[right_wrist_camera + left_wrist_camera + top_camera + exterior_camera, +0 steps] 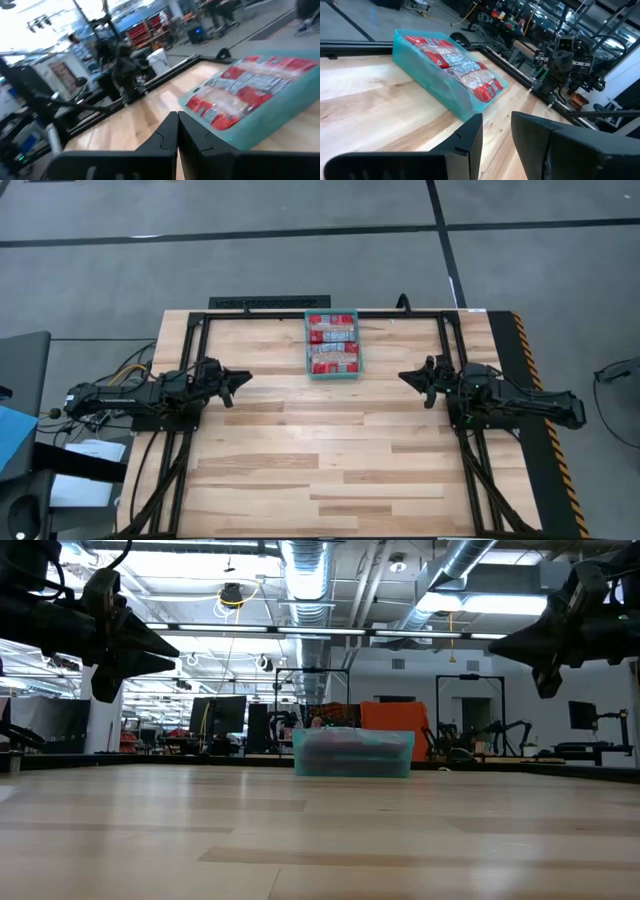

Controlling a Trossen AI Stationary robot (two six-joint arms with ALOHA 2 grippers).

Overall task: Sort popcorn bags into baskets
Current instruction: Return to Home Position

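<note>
Translucent teal-green rectangular plastic bin (pixel 333 375) at the middle of the bench's far edge, tinting the contents where seen through its wall. Inside, flat rectangular red popcorn packets (pixel 333 345) with silvery-white print across their middles. Pale blond wooden plank bench top (pixel 320 460), streaked with darker tan boards. Yellow-and-black diagonal hazard striping (pixel 527 350) along the right edge. Matte black left gripper (pixel 497 132) and matte black right gripper (pixel 177 125).

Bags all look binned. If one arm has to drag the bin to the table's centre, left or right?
Right, marginally: the right gripper, shut, sits nearer the bin than the left gripper, which is open. Both are empty and off to the sides.
</note>
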